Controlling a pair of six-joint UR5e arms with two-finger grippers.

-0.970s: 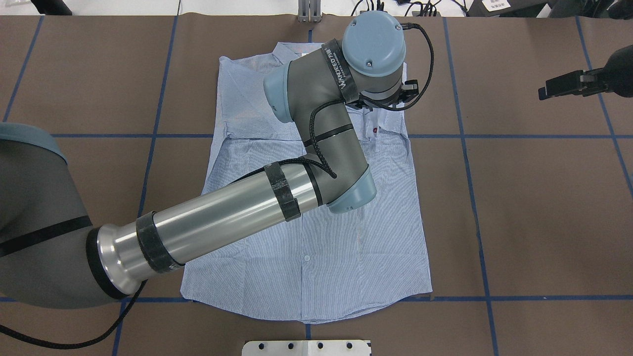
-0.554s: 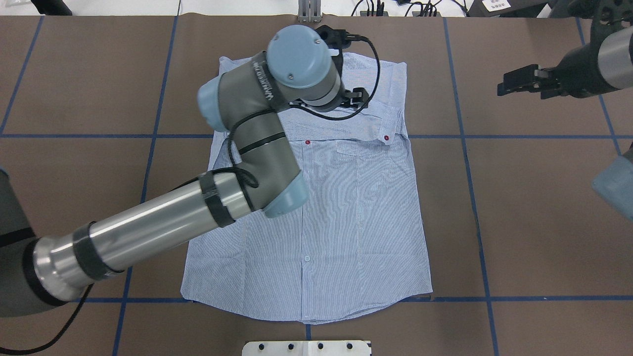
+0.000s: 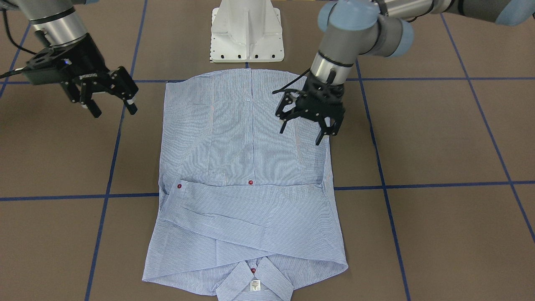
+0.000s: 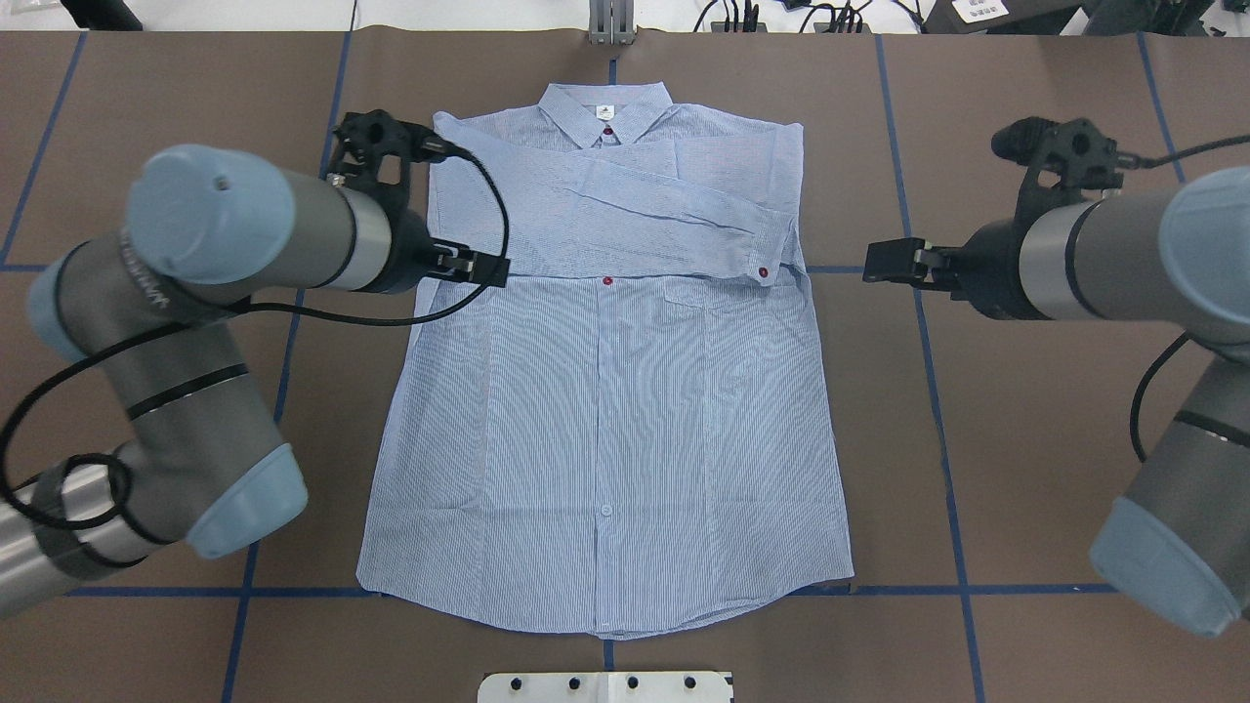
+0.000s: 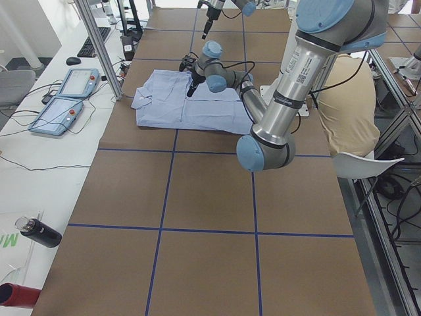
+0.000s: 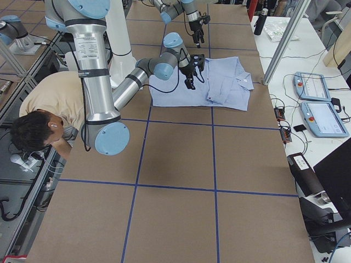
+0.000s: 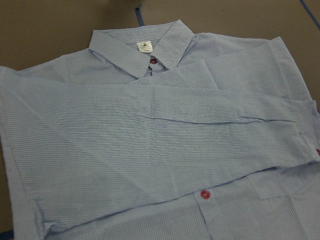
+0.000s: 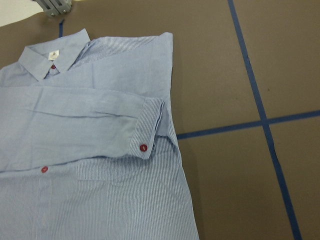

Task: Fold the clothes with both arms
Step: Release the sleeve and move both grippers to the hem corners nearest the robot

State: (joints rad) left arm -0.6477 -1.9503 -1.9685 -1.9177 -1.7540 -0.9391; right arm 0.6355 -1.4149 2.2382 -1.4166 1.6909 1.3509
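Shirt of thin light blue-and-white striped cloth (image 4: pixel 625 420) is lying flat on the brown blue-taped table (image 4: pixel 1025 439), collar at 12 o'clock in the overhead view, sleeves crossing the chest. Black left gripper (image 3: pixel 301 134) is hovering spread and empty over its 9 o'clock edge, black right gripper (image 3: pixel 115 112) likewise near 3 o'clock. For a square fold, both should likely be pinching matching edge points together.

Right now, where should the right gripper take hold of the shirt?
Probably the right corner of the shirt's bottom hem, coming in from the right. That corner lies flat and free on the table, and the open right gripper is on that side.
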